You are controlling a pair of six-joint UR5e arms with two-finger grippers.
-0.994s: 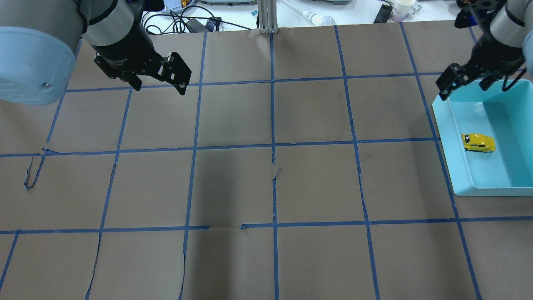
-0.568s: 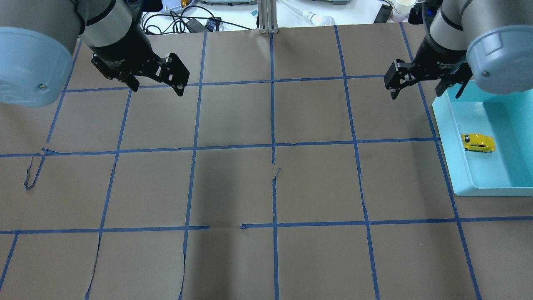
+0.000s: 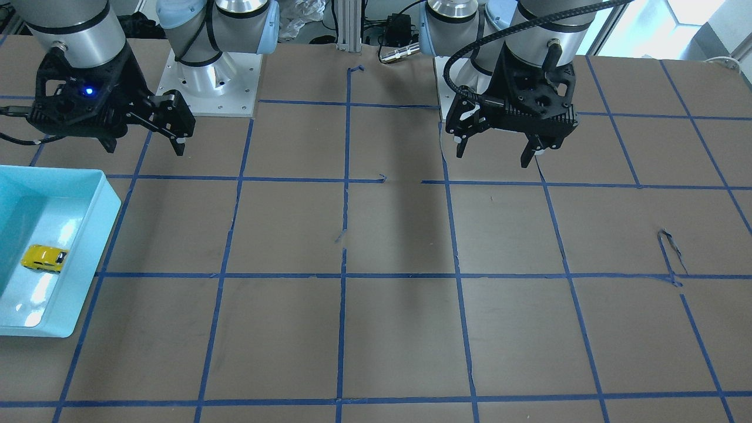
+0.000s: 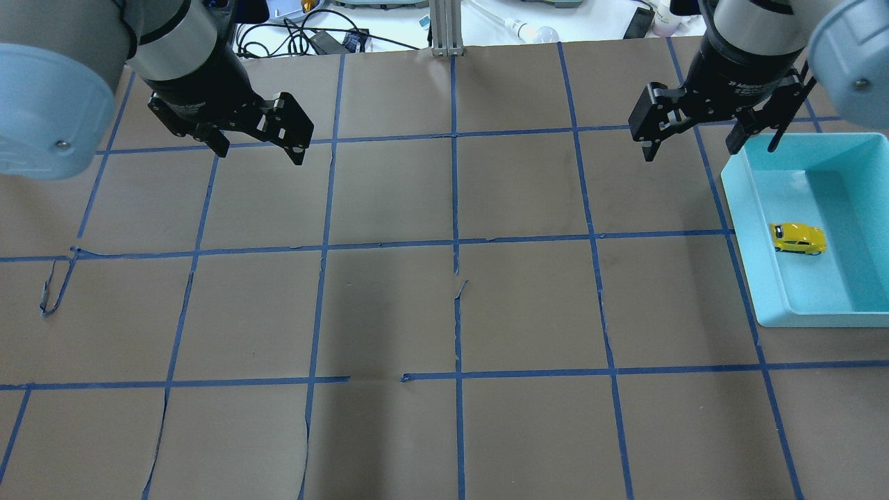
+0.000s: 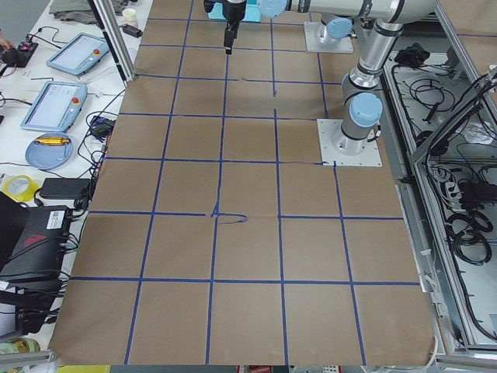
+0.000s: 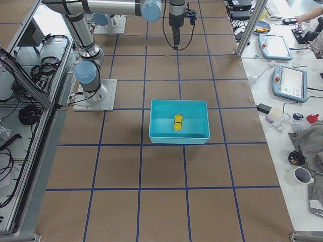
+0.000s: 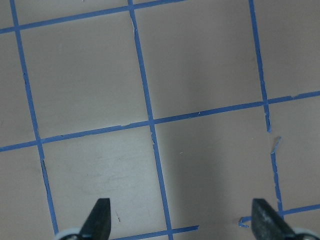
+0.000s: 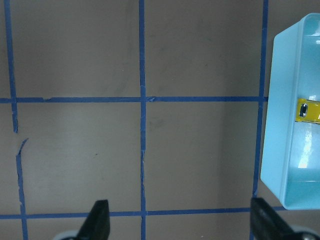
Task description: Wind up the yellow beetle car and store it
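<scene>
My left end effector [image 7: 182, 220] and right end effector [image 8: 180, 220] hang over the worktop [image 4: 451, 312], fingers apart, holding nothing. The yellow car [image 4: 799, 238] sits inside the blue tub [image 4: 749, 229] at three o'clock. I think storing is done, so next I only need to rest.
</scene>
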